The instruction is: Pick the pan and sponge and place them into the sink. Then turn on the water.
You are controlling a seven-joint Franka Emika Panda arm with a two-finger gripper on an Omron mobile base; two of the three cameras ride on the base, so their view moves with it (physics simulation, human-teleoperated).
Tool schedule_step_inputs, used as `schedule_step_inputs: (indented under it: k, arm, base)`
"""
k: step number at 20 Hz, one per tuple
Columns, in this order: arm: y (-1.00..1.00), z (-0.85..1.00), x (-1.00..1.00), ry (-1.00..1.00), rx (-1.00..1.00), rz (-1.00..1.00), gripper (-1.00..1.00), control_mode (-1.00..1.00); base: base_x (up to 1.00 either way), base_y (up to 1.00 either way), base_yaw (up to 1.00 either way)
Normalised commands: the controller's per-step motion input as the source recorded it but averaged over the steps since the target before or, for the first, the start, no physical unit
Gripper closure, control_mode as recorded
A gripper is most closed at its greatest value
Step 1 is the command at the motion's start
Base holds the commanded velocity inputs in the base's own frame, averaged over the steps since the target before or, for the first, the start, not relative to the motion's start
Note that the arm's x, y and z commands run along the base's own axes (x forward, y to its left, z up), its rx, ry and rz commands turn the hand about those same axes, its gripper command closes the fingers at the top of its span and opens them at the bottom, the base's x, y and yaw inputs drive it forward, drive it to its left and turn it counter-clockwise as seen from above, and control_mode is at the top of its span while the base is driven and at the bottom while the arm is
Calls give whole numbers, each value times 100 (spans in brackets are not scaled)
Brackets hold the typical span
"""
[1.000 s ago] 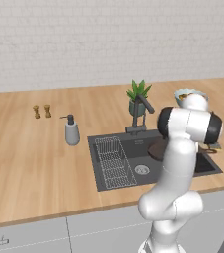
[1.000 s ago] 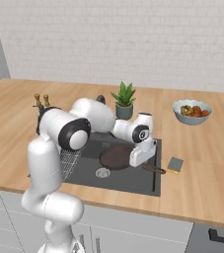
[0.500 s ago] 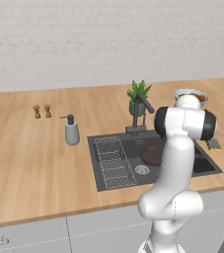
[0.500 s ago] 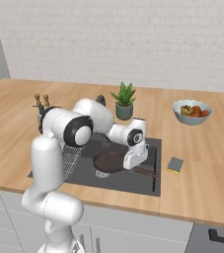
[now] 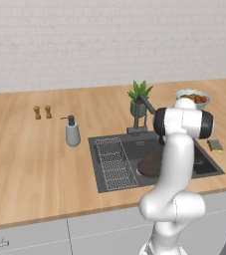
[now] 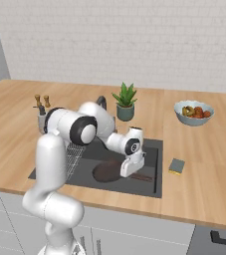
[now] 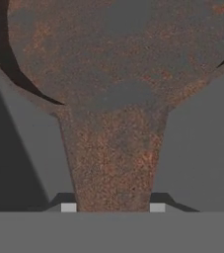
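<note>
My end effector (image 6: 126, 173) pinches the rusty, tapering handle of the round dark pan (image 6: 106, 171), holding it low inside the grey rectangular sink (image 6: 152, 187). The small yellow sponge (image 6: 176, 166), a flat block, lies on the wooden worktop (image 6: 204, 164) just beside the sink's right rim.

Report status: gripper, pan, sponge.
Gripper shut on pan handle, low in sink. Sponge on counter, right of sink. Nothing in the way.

The pan (image 6: 106, 171) is lying in the sink (image 6: 154, 149) right of the wire rack (image 5: 115, 163), with the sponge (image 6: 176, 166) sitting on the counter (image 6: 204, 179) just beside the sink's right edge.
</note>
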Motion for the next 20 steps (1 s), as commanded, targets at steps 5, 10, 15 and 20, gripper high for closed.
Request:
schedule_step_inputs:
  k: [5, 10, 15, 20]
  arm:
    - [26, -52, 0, 0, 10, 0, 100, -100]
    - [4, -52, 13, 0, 9, 0, 100, -100]
    - [1, -64, 25, 0, 5, 0, 100, -100]
    - [11, -56, 19, 0, 4, 0, 100, -100]
  base:
    - [0, 0, 0]
    - [0, 0, 0]
    - [0, 0, 0]
    - [0, 0, 0]
